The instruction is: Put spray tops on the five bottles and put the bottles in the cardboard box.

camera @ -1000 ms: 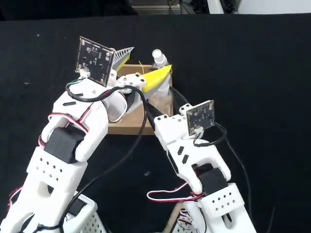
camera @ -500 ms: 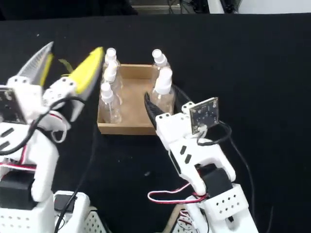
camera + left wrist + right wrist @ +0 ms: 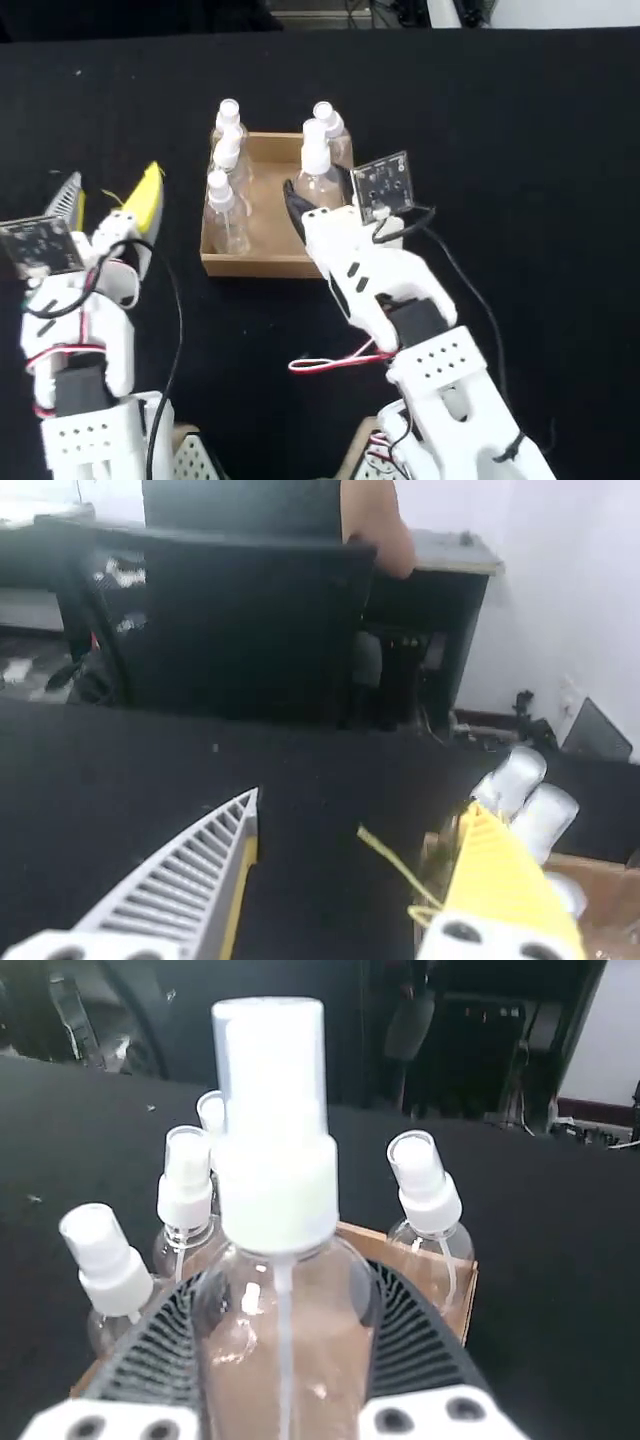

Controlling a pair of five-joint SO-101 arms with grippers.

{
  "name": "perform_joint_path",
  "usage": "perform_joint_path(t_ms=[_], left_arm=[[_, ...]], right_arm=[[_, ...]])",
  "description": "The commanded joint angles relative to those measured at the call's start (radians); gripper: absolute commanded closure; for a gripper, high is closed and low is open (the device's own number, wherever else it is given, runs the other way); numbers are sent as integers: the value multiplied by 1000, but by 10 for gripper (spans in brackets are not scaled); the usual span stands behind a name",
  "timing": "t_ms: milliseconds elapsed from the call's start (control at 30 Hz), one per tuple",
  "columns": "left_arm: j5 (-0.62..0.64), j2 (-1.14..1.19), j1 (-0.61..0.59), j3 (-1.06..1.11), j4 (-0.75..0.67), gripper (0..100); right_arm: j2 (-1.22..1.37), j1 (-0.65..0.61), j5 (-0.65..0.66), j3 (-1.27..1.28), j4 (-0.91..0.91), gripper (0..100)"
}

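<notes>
Black table (image 3: 520, 150) | cardboard box (image 3: 262, 262): four capped bottles (image 3: 222, 215) inside | right gripper (image 3: 290, 1290) grasping fifth bottle (image 3: 275, 1210) | left gripper (image 3: 112, 175) released

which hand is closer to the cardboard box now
Right. The right hand is over the right half of the cardboard box, shut on a bottle. The left hand is open, off to the box's left in the high view, apart from it.

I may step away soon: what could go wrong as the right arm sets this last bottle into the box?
1. The held bottle in the right gripper hangs close to the rear right bottle; lowering it may knock that one over.
2. Released tilted, it could topple against the three bottles along the left wall of the cardboard box.
</notes>
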Motion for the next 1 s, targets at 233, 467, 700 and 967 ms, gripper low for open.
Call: perform_joint_path(t_ms=[233, 467, 700, 967], left_arm=[[20, -71, -35, 249, -121, 780], [20, -74, 12, 311, -123, 780], [20, -74, 10, 450, -319, 780], [20, -74, 16, 476, -364, 780]], right_arm=[[67, 3, -3, 84, -284, 988], [340, 5, -21, 19, -437, 988], [432, 6, -25, 10, -516, 988], [441, 78, -29, 18, -555, 988]])
